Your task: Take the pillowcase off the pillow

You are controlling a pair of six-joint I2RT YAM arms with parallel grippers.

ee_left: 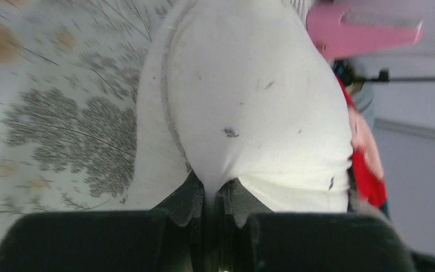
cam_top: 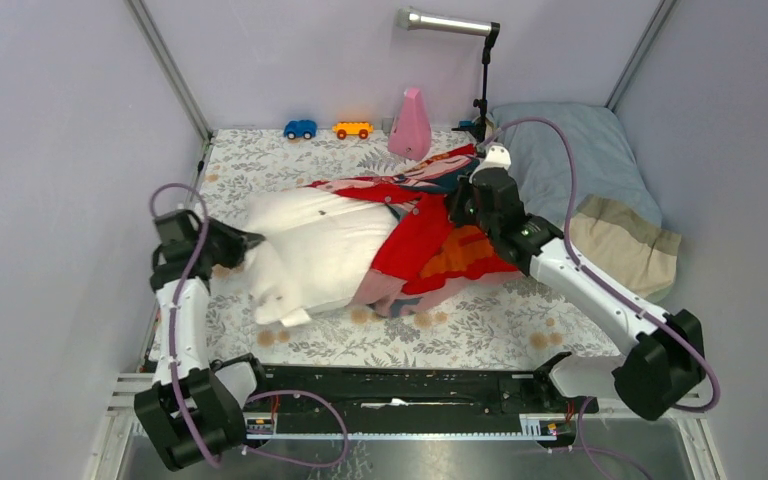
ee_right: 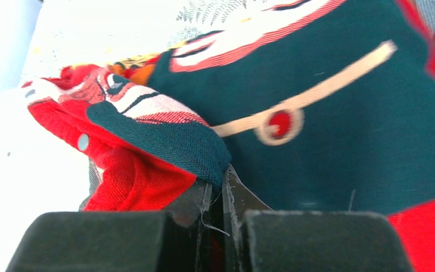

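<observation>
Black rail and both arm bases [cam_top: 400, 395] sit closest, along the 6 o'clock edge of the top view; beyond them lies the surface [cam_top: 480, 325], a cloth printed with grey fern sprigs and tan flowers.

At its middle lies the pillow [cam_top: 310, 250], plump, plain white and soft, with a few dark specks on the weave in the left wrist view; its long axis runs roughly from 9 o'clock to 3 o'clock, the bare end pointing to 9 o'clock.

The pillowcase [cam_top: 430, 235] covers only the 3 o'clock end, rumpled into folds of red, orange and dark teal, with a paler pink inner side showing at its 6 o'clock hem; the right wrist view shows a coarse woven texture, a tan stripe and a red disc on the teal.

The left gripper [ee_left: 212, 192] is clamped on a pinch of the pillow's white fabric at the 9 o'clock end, the cloth puckering into the closed fingers; the right gripper [ee_right: 218, 187] is closed on a fold of the pillowcase at the 2 o'clock side of the bundle, loose threads trailing at its tips.

At 1 o'clock a grey-blue pillow [cam_top: 580, 150] with a beige end leans in the corner; at 12 o'clock stand a pink tapered object [cam_top: 411, 125], a blue toy car [cam_top: 300, 129], an orange toy car [cam_top: 352, 129] and a lamp [cam_top: 447, 21] on a thin black stand.
</observation>
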